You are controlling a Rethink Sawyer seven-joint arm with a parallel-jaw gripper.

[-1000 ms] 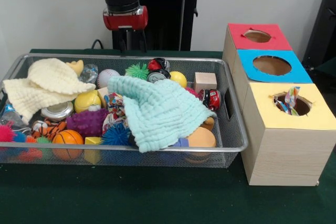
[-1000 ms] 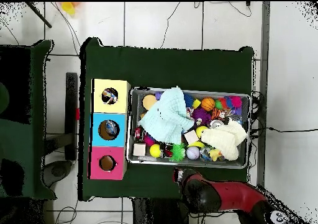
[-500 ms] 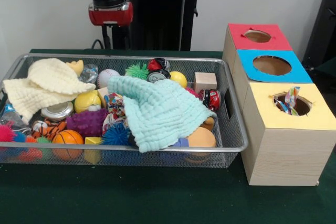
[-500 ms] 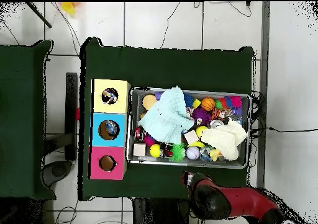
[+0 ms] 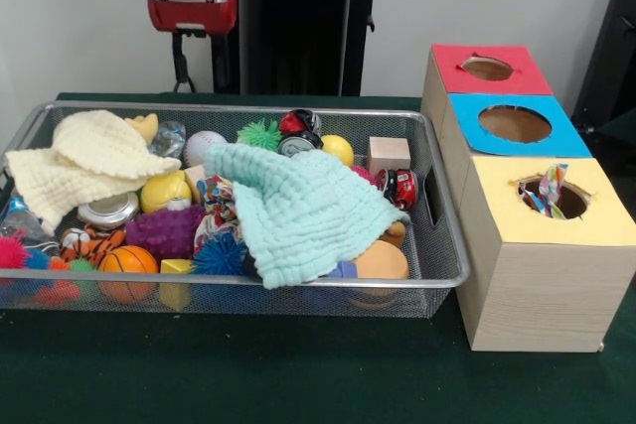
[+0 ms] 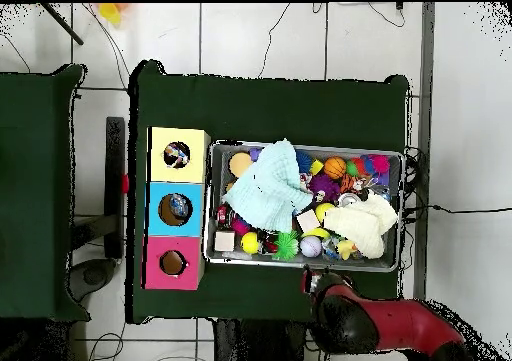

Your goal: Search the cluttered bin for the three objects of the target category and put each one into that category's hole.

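Gripper (image 5: 182, 59) shifted sideways along bin's (image 5: 437, 208) far edge, empty, finger state unclear. Green cloth (image 5: 298, 208) covers bin middle; targets possibly hidden, blind grab may snag cloth.

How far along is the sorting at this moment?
Something colourful already sits in the yellow hole, and something shows in the blue hole. The claw hangs behind the bin, carrying nothing visible. The two cloths still cover the clutter.
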